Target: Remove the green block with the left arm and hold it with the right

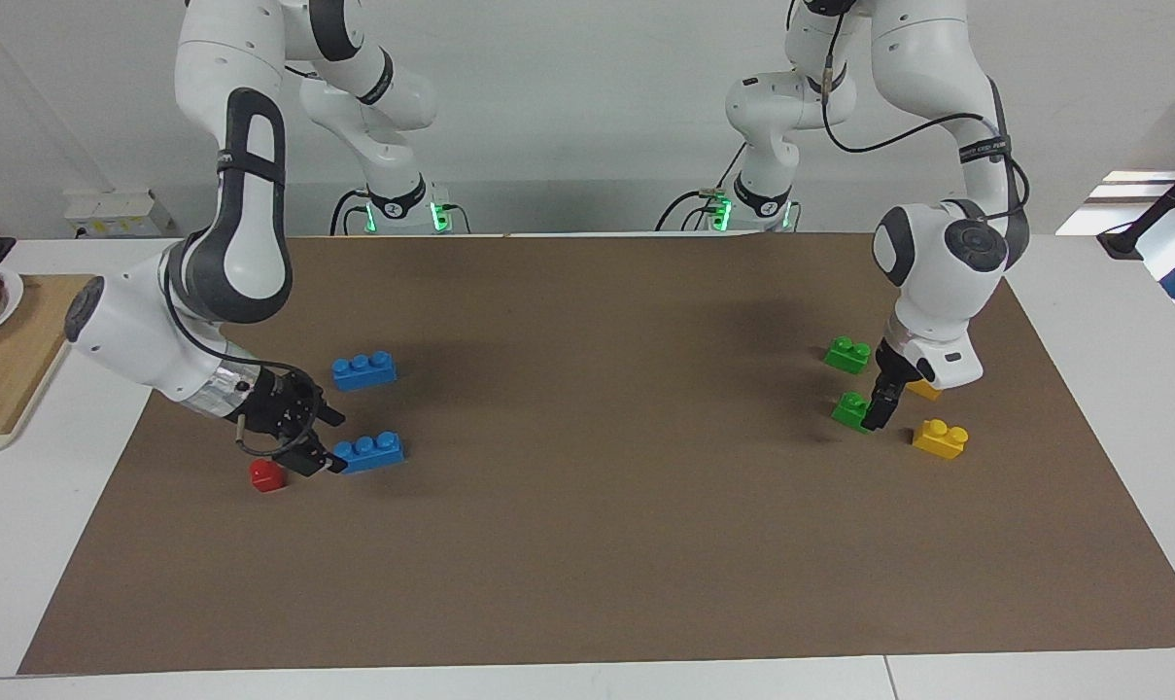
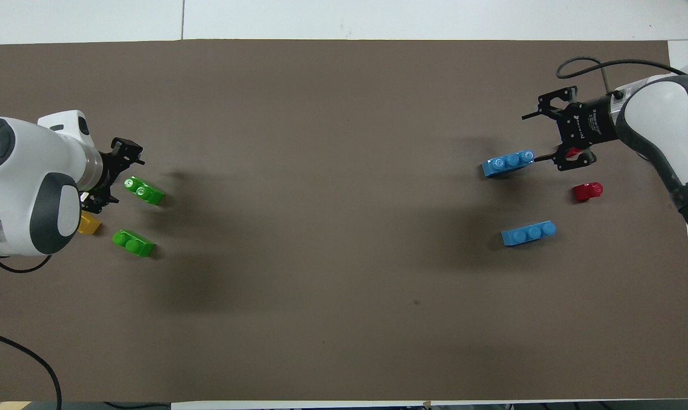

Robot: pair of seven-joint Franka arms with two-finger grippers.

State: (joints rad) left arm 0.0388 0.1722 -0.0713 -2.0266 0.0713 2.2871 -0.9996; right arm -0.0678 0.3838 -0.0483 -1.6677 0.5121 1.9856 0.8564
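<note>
The left claw [image 1: 877,413], fingers spread, hovers beside the small bright green plastic brick [image 1: 850,409]; the right claw [image 1: 317,442] gapes beside a blue three-stud plastic brick [image 1: 368,452].

The left arm reaches down at its own end of the table, its left gripper [image 2: 106,177] low over the mat, fingers spread. The right arm reaches down at a slant, right gripper [image 1: 317,442] apparently open, holding nothing.
</note>
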